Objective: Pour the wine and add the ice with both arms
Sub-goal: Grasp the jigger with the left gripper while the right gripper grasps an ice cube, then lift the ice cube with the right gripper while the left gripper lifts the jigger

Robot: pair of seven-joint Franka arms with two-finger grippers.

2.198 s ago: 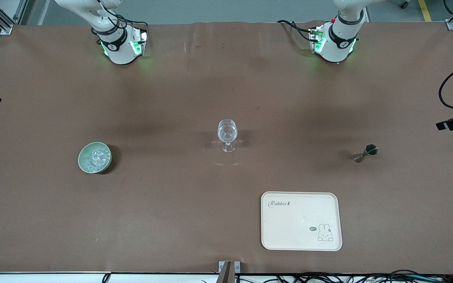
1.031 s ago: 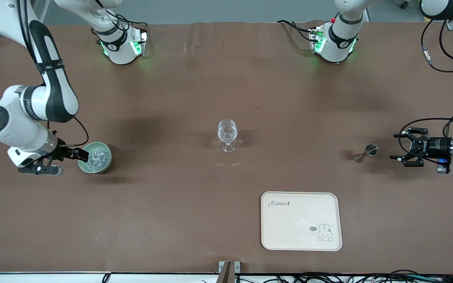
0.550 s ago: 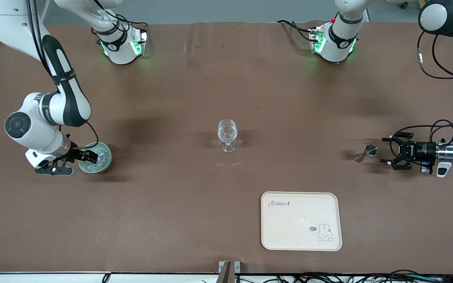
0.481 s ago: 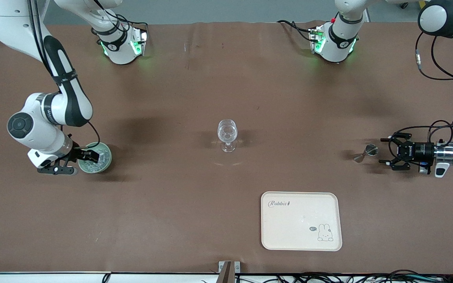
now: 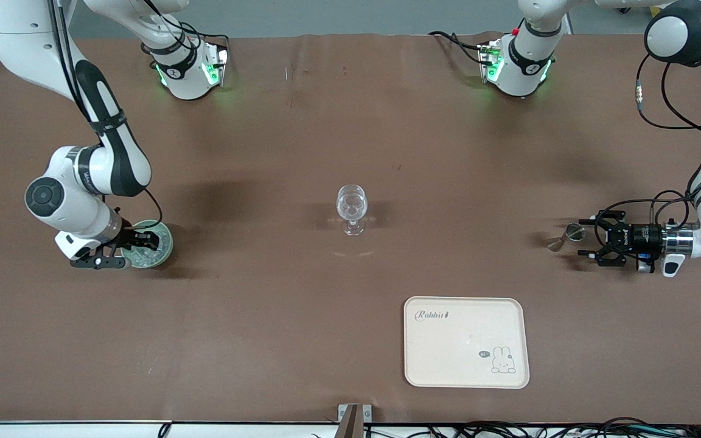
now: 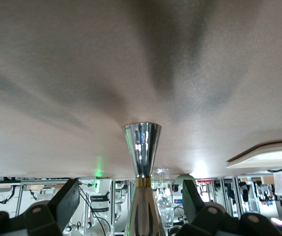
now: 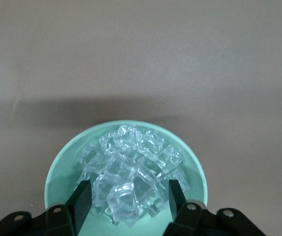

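Ice [image 7: 131, 172] in bowl [image 5: 159, 248] (right arm's end); glass [image 5: 351, 210] mid-table; tray [image 5: 466, 342] nearer the camera.

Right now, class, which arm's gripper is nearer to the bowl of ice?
Right. The right gripper is over the green bowl, its fingers either side of one chunk of the ice. The left gripper is at the metal jigger, toward the left arm's end of the table.

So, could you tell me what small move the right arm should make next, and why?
Probably close the right gripper: its open jaws already straddle a cube on the ice heap in the bowl, so closing should grip it.
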